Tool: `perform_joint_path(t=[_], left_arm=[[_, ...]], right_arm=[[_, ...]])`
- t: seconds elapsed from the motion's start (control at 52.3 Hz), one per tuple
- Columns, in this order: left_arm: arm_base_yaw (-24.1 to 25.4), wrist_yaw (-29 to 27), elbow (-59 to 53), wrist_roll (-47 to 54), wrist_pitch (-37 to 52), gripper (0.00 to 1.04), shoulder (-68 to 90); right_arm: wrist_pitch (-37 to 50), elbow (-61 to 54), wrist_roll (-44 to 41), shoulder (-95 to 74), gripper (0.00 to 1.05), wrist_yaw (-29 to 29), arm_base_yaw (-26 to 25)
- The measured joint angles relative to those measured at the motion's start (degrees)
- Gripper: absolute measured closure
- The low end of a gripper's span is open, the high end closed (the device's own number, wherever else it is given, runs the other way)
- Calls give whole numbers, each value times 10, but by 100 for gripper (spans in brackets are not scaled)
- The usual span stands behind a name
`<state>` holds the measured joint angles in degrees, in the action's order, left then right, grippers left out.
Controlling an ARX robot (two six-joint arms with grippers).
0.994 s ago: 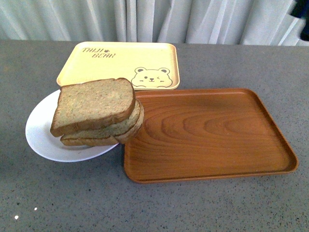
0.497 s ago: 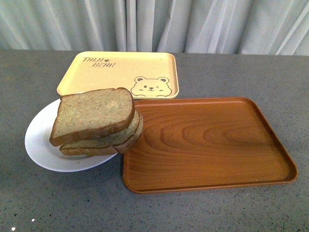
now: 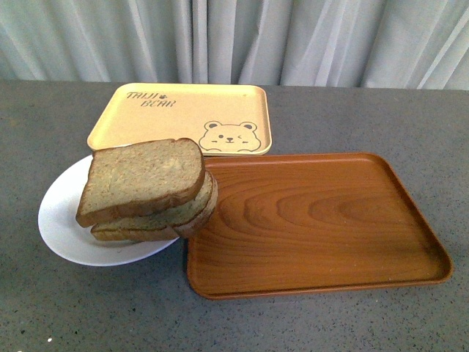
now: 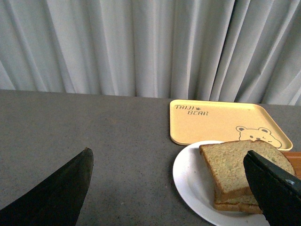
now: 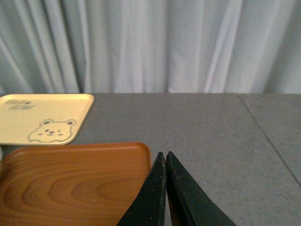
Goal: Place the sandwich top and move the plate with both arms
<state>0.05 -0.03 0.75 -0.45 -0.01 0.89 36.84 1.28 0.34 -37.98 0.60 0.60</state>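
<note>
Front view: neither arm shows. The top slice (image 3: 143, 174) lies on a stack of bread on the white plate (image 3: 62, 220), at the left of the grey table (image 3: 88, 315). The plate's right edge meets the wooden tray's (image 3: 322, 220) left rim, and the bread overhangs that rim. The yellow tray (image 3: 183, 114) sits just behind. Bare table lies left of the plate and in front of it.

Left wrist view: the left gripper (image 4: 168, 153) hangs level above the table, fingers spread wide and empty, one finger near the plate.

Right wrist view: the right gripper (image 5: 163, 155) has its fingers pressed together on nothing, by the wooden tray's corner, with open table beside it.
</note>
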Motion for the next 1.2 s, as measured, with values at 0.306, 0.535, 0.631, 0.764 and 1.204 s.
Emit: perform_joint_path(t=[0.306,0.535,0.631,0.764,1.204], left_arm=[[0,0,0,0,0,9,0],[0,0,0,0,0,9,0],[0,0,0,0,0,9,0],[0,0,0,0,0,9,0],[0,0,0,0,0,9,0]], right_arm=[[-92,0,0,100,103,-5,-4],[-151,0,0,162,103,-5,-4],[-170,0,0,182,103,-5,-4],[-197,0,0,209,103,-5,-4],[-311,0,0,311,103,-5,-4]])
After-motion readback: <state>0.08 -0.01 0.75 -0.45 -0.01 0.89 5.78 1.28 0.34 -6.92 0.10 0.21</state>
